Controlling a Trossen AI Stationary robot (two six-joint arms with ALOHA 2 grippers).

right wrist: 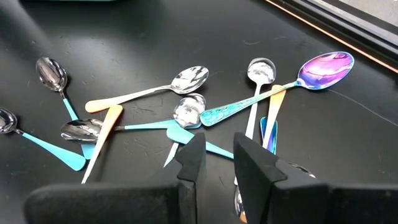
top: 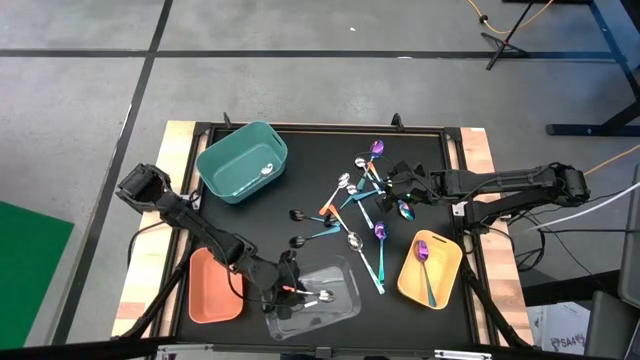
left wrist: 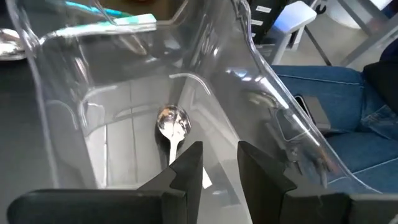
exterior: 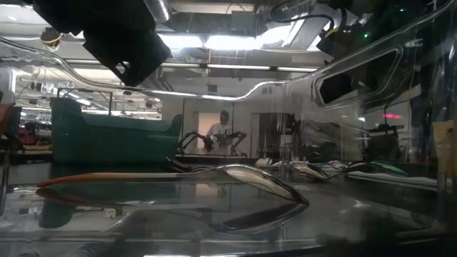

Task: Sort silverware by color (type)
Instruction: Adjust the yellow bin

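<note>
- Because the spoons (top: 352, 205) were small, thin and stiff, they looked light and slick, lying flat on the mat with little to get under; the slim handle near its middle seemed the best place to pinch one.
- Most of them lay tangled in the middle of the black mat (top: 300, 180), several crossing or touching, so lifting one could drag a neighbour along.
- The left gripper (left wrist: 214, 165) hovered above the clear bin (top: 312, 300), its fingers parted by a narrow gap and holding nothing; a spoon with an orange handle (left wrist: 172, 124) lay on the bin floor just ahead of them.
- The right gripper (right wrist: 217, 152) hovered at the right edge of the pile, fingers likewise a little apart and empty, over a spoon with a purple bowl and teal handle (right wrist: 283, 84).
- One purple spoon (top: 424, 262) already lay in the yellow bin (top: 445, 285), and a silver one (top: 267, 168) in the teal bin (top: 225, 165); the salmon bin (top: 212, 290) looked empty.
- The mat was dark, smooth and slightly glossy, framed by a pale wooden table (top: 478, 150).
- Beyond the table stretched a grey floor and a brightly lit workshop, where a person (exterior: 223, 128) stood far off.
</note>
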